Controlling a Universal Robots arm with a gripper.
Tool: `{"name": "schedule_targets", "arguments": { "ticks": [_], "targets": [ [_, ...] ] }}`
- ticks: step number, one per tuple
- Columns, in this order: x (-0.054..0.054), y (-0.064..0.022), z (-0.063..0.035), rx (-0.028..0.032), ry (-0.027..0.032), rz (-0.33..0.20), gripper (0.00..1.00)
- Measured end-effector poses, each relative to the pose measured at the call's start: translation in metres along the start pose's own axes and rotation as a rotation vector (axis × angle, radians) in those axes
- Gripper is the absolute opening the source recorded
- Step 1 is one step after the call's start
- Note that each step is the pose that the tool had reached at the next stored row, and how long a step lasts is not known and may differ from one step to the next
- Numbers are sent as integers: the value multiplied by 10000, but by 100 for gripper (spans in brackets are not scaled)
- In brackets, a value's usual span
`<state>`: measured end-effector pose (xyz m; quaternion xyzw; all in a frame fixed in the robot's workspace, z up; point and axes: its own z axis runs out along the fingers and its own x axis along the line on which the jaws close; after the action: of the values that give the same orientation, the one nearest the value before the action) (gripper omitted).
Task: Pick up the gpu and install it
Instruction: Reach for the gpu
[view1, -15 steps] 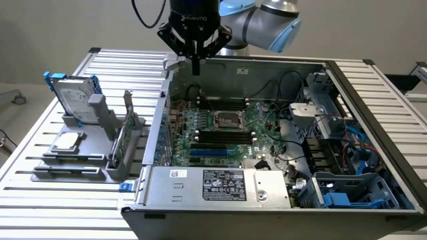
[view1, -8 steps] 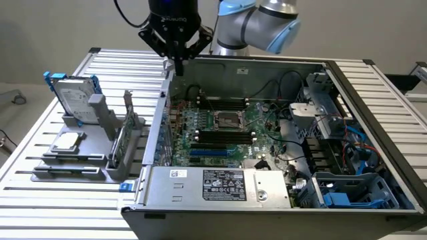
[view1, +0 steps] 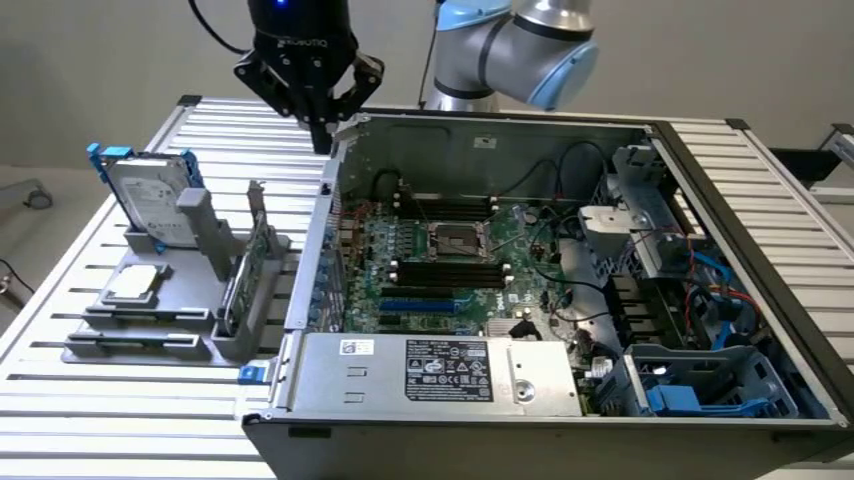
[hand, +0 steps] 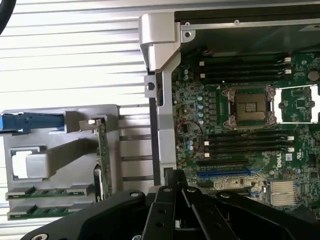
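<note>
The gpu (view1: 251, 265) stands on edge in a grey holder (view1: 160, 310) on the slatted table, at the exterior view's left of the open computer case (view1: 534, 290). Its thin green board (hand: 103, 150) is seen edge-on in the wrist view. My gripper (view1: 324, 138) hangs shut and empty above the case's back corner at the exterior view's left, well above and behind the gpu. In the wrist view its black fingers (hand: 175, 186) meet over the case wall. A blue expansion slot (view1: 414, 305) (hand: 222, 175) lies bare on the motherboard.
A silver hard drive with blue rails (view1: 144, 190) stands at the holder's back. A processor (view1: 134, 285) and memory sticks (view1: 127, 342) lie in it too. Cables, a power supply (view1: 441, 370) and drive cages (view1: 694, 385) crowd the case.
</note>
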<state>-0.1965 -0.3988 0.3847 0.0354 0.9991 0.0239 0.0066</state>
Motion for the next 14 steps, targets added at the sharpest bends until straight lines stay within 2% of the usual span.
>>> {"name": "schedule_targets", "arguments": {
  "ticks": [14],
  "targets": [
    [635,-50,101,45,88,4,11]
  ]
}}
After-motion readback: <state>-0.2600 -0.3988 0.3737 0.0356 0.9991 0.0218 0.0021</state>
